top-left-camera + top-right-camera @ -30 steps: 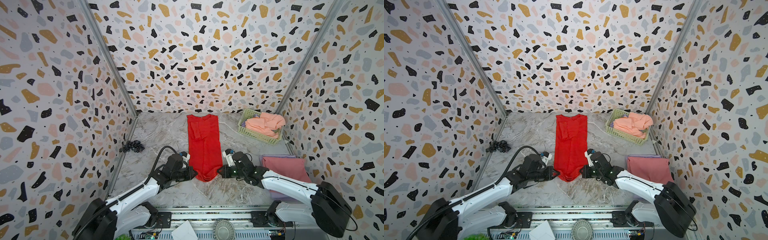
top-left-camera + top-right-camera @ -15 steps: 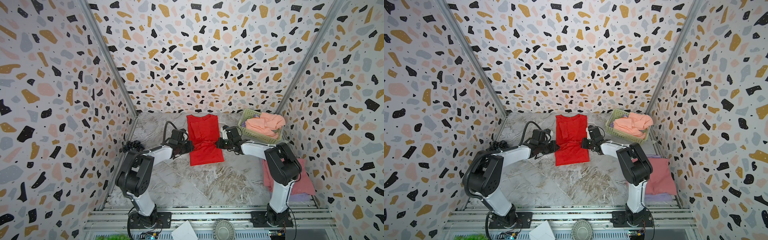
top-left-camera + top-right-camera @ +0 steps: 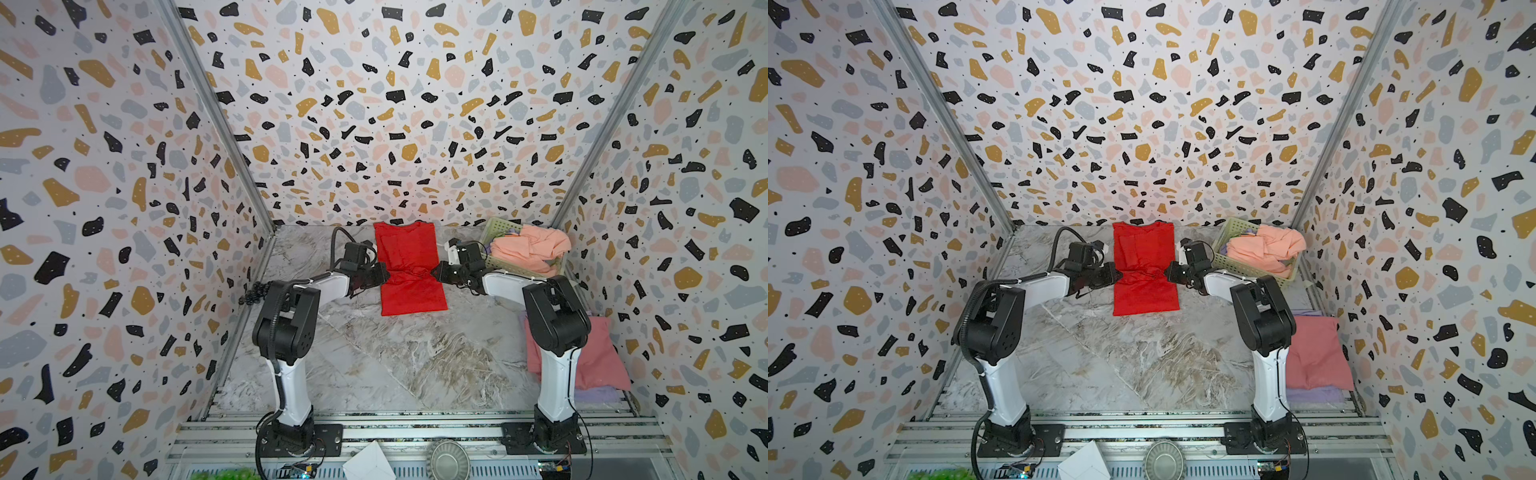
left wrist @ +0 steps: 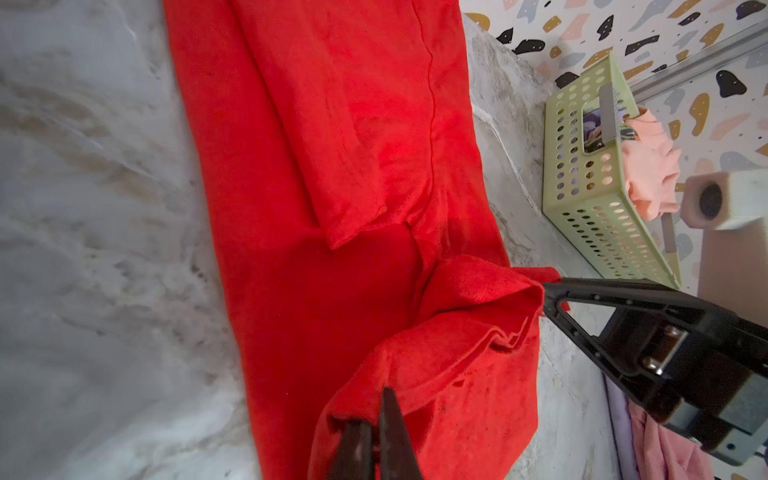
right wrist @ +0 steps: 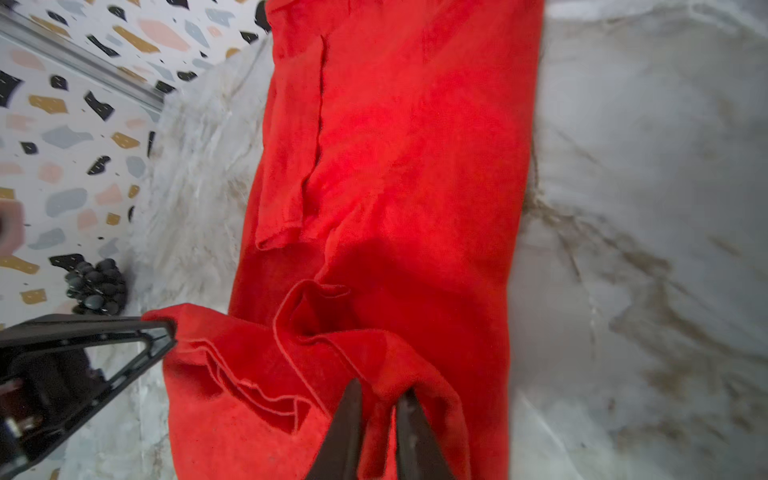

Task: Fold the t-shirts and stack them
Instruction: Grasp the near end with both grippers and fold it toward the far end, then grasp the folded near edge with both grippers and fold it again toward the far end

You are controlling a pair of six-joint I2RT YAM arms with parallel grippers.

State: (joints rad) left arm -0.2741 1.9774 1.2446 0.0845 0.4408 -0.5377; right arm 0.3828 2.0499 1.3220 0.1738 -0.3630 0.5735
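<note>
Folded short now: red t-shirt (image 3: 409, 270) in the centre of both top views, up against the back wall, no longer running down toward the lower middle of the frame as it did a second ago. Near hem carried up and laid over the shirt's middle, roughly halving the length. Seen in both wrist views as a bunched, layered edge, not yet flat.

Left gripper (image 4: 376, 415) at the shirt's left edge in a top view (image 3: 384, 274), fingers pressed together on a corner of that hem. Right gripper (image 5: 378, 399) at the right edge (image 3: 434, 272), fingers a little apart, with a ridge of red cloth lying in the gap. Looks like a release just begun on that side only.

Meaning for the task: crosswise fold on this shirt as good as made, pending the drop and perhaps a smoothing of the rumpled hem. After that, probably a carry to the stack at the right of the frame, pink t-shirt (image 3: 598, 357) over lavender t-shirt (image 3: 598, 392). Peach t-shirt (image 3: 532, 249) heaped in the basket (image 3: 498, 226), upper right of the table (image 3: 395, 361), not yet folded.
</note>
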